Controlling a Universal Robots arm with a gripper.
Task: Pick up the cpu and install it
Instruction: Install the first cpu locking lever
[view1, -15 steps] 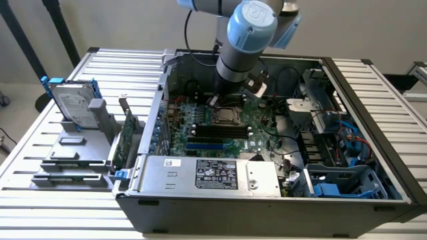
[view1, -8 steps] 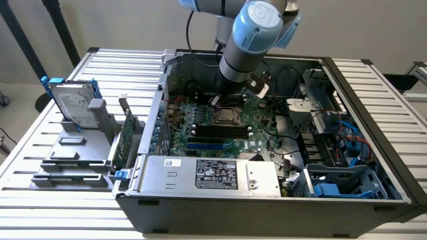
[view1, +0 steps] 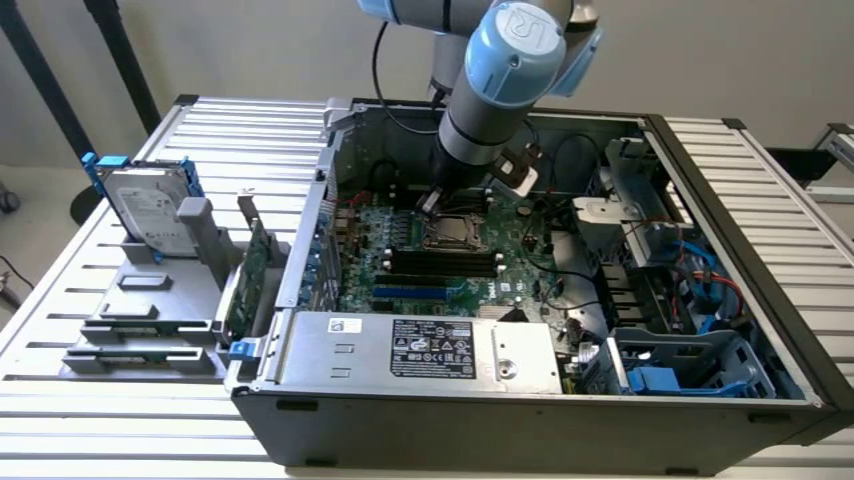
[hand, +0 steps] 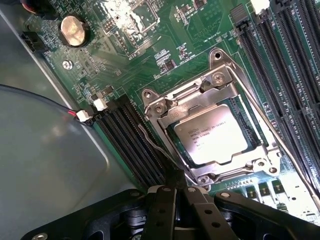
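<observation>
Hanging low over the motherboard (hand: 125, 65), the end effector (hand: 177, 187) has its dark fingers pressed together with no gap between them and carries nothing that can be made out; its tip ends right at the corner of the socket frame (hand: 175, 102), where the thin wire lever (hand: 150, 142) runs past, though whether it touches or pinches that wire cannot be told.

Just beyond the tip lies the cpu (hand: 217, 137), flat in the socket with its silver printed top facing up and the metal frame lying around its edges; it is seated, not held. Black memory slots (hand: 130, 145) run beside the socket on one side and another bank of slots (hand: 285, 65) on the other; two small white connectors (hand: 100, 103) sit at the end of the nearer bank, and a coin battery (hand: 74, 30) lies farther off on the board.

In the exterior view the arm (view1: 501, 90) reaches down into the open computer case (view1: 534, 420); a silver power supply (view1: 427, 350) with a black label fills the case's near edge; at the exterior view's left a hard drive (view1: 140, 210) with blue brackets stands in a grey rack on the desk (view1: 80, 430), well apart from the case.
</observation>
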